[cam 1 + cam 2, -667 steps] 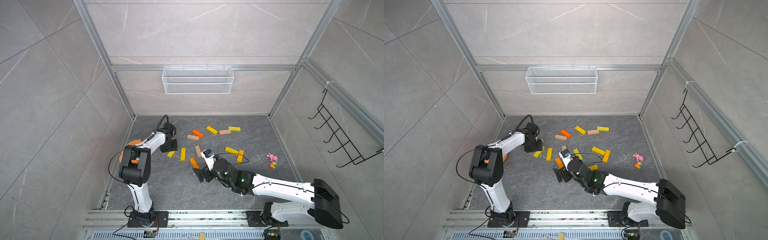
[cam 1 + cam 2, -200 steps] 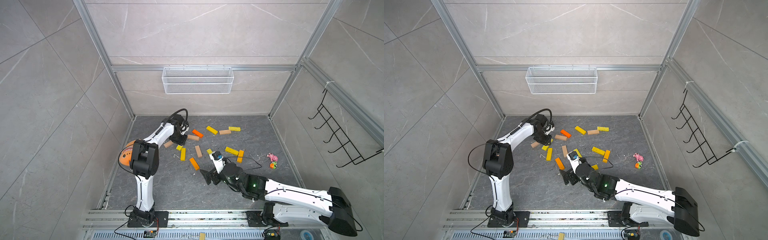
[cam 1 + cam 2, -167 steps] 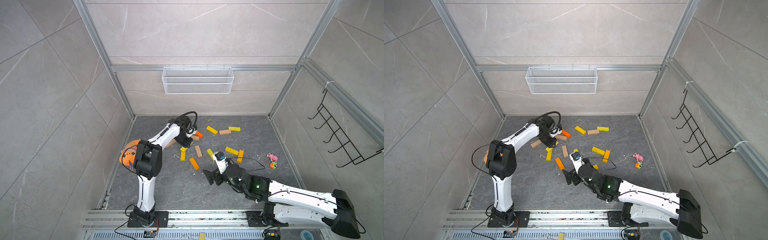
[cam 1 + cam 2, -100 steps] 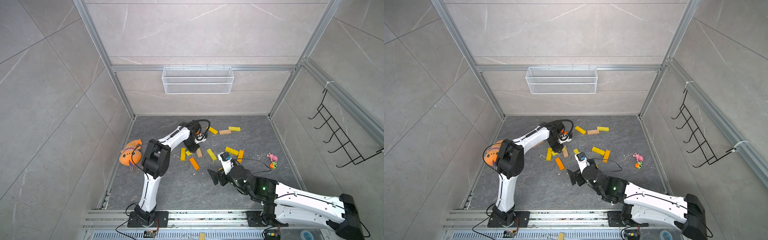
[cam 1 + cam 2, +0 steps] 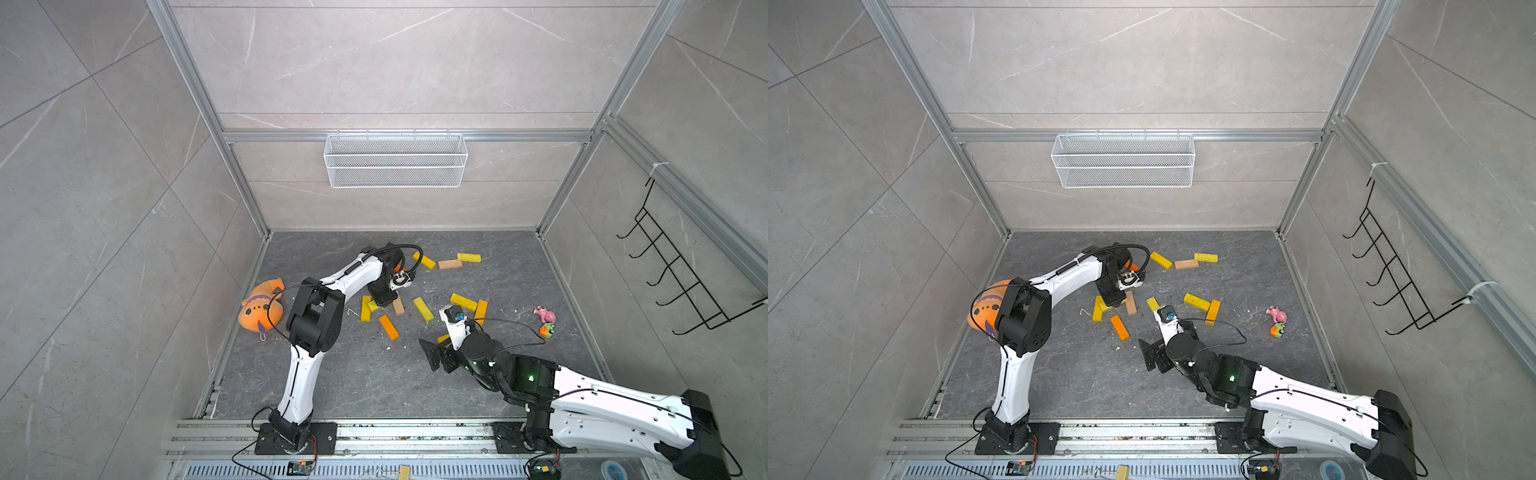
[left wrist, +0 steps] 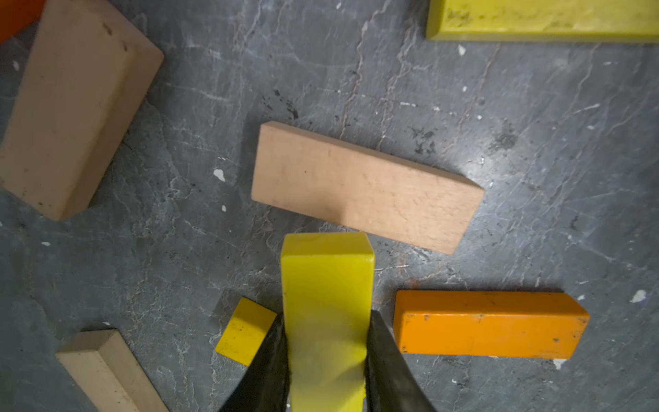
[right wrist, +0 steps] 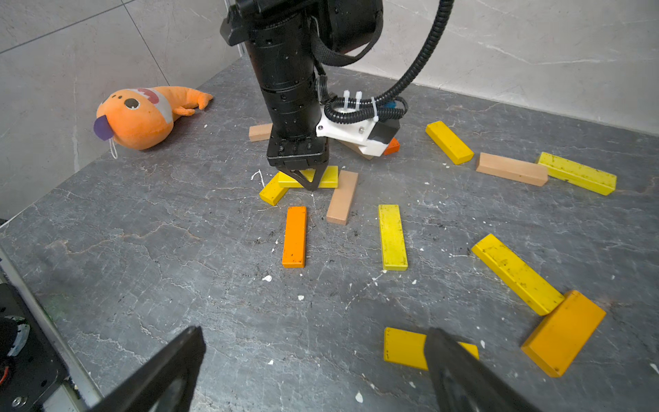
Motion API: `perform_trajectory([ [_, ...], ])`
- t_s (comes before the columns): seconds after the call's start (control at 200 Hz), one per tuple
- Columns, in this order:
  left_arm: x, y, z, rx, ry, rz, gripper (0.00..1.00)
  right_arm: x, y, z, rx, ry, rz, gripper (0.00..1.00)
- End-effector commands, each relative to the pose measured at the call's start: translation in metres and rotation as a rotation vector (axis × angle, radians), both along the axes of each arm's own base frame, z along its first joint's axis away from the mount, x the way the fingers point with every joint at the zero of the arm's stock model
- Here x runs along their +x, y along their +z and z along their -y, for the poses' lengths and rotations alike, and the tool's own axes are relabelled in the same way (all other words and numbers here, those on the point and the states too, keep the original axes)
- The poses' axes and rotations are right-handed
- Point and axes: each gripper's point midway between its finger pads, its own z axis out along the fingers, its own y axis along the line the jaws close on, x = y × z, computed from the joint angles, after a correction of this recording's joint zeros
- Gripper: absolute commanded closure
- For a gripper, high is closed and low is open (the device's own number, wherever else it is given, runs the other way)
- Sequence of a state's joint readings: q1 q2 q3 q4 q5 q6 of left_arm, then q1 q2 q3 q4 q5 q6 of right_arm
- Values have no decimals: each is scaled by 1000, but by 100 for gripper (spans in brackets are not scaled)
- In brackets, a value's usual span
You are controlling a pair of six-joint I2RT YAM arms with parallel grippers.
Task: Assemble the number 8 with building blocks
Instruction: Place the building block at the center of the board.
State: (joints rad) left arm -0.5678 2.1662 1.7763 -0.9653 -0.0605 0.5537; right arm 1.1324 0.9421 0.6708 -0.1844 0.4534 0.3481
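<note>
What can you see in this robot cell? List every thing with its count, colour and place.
Yellow blocks: seven, yellow, scattered on the floor, one gripped.
Orange blocks: three, orange, floor, one half hidden behind the left arm.
Tan blocks: four, tan, floor, two partly hidden by the left arm.
Plush: one, orange, floor by the left wall.
Toys: two, pink and green-orange, floor near the right wall.
Basket: one, white wire, back wall.
Hook rack: one, black, right wall.
Arms: two, white and black, based at the front.
Left gripper: one, black, shut on a yellow block.
Right gripper: one, black, open, high over the floor.
</note>
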Motion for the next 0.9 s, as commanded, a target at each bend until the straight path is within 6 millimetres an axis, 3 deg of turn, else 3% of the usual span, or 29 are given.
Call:
perform_trajectory([
  [0.0,-3,2,-7,34,-11,-7,79,0,-5,4,-9,-17,-8,1],
  [0.894,2,-11,0,102,-23,-48,80,-1,-10,12,-13,-39,-9,1],
])
